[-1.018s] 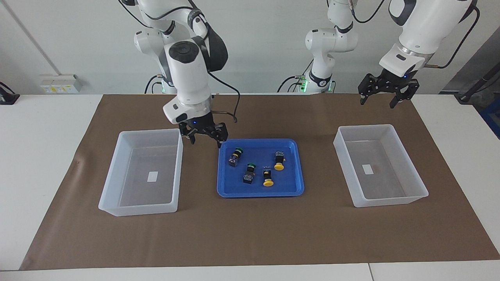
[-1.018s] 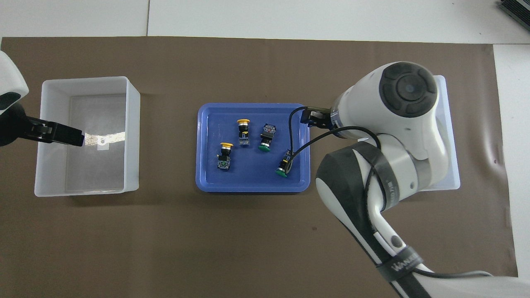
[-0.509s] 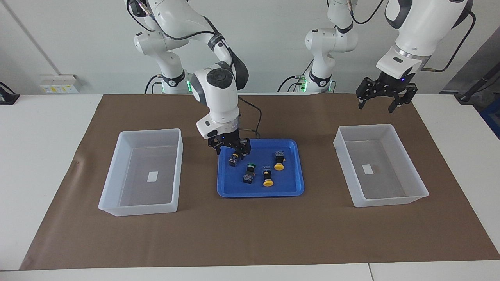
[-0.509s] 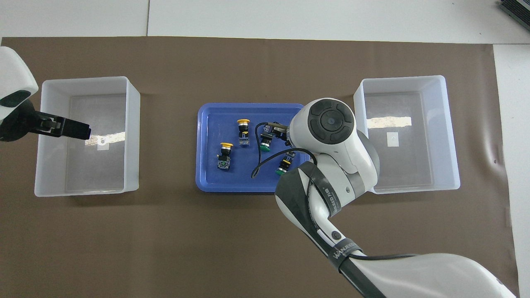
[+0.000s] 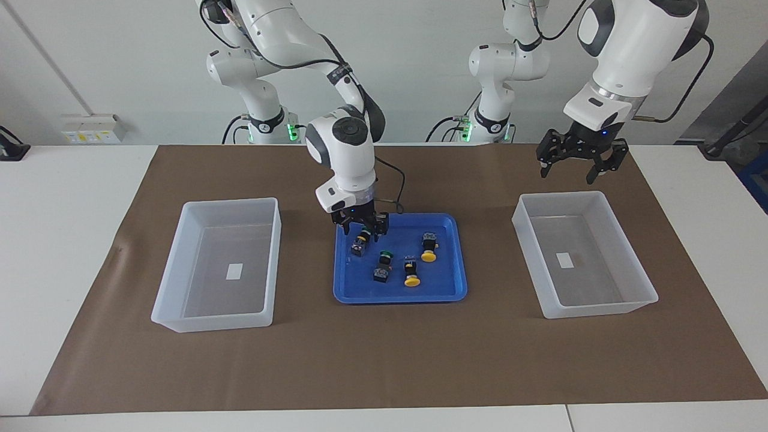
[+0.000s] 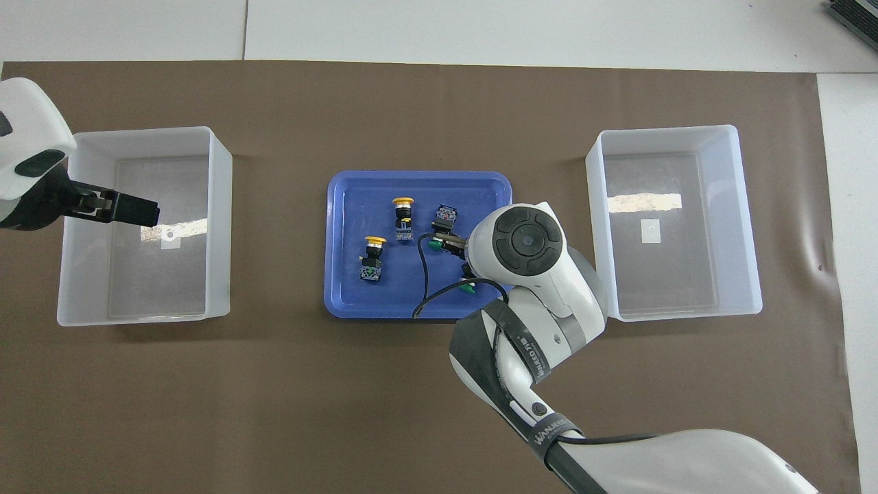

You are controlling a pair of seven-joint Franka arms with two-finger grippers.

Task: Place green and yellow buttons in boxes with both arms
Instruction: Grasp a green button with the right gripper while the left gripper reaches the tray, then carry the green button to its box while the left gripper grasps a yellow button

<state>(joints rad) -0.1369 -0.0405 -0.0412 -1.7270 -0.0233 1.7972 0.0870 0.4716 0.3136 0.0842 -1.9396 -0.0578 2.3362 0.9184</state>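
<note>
Four buttons lie in the blue tray point(image 5: 397, 294). My right gripper point(image 5: 362, 235) is down in the tray, open, its fingers on either side of a green button point(image 5: 359, 245) in the corner nearest the robots. Overhead, the right wrist hides all of that button but its cap point(image 6: 468, 289). The other green button point(image 5: 383, 264) and two yellow buttons point(image 5: 428, 248) point(image 5: 411, 273) lie loose. My left gripper point(image 5: 575, 165) hangs open high over the box point(image 5: 600, 309) at the left arm's end. The other box point(image 5: 180, 264) holds only its label.
A brown mat point(image 5: 384, 360) covers the table under the tray and both boxes. The green-lit bases point(image 5: 264, 123) point(image 5: 493, 123) of my own two arms stand at the robots' edge. A white socket block point(image 5: 91, 128) sits on the wall toward the right arm's end.
My right arm swung from over its box to the tray and came down around the green button; its fingers have narrowed. My left gripper drifted slightly toward the tray.
</note>
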